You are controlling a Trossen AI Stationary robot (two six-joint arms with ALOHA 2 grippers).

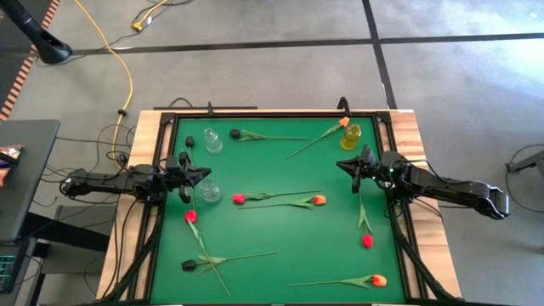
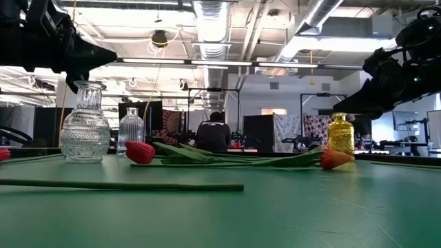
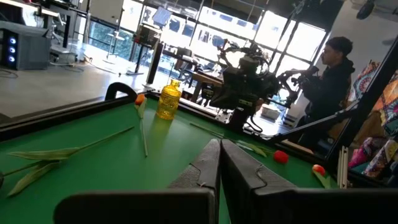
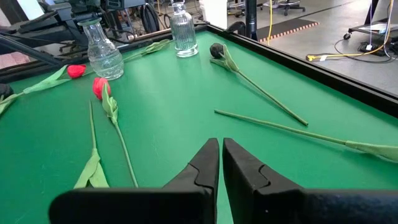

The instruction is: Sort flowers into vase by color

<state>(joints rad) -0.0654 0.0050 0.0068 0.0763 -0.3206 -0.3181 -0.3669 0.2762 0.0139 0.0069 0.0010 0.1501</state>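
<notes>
All the thin-stemmed fake tulips (image 1: 280, 198) lie scattered on the green felt desk (image 1: 280, 246), none in the clear glass vases (image 1: 209, 190) or yellow vase (image 1: 351, 136), so I'm at step one. Left pincer (image 1: 189, 174) and right pincer (image 1: 350, 164) hover pinched narrow, empty; next means opening over a stem. Dark heads are hard to make out.
</notes>
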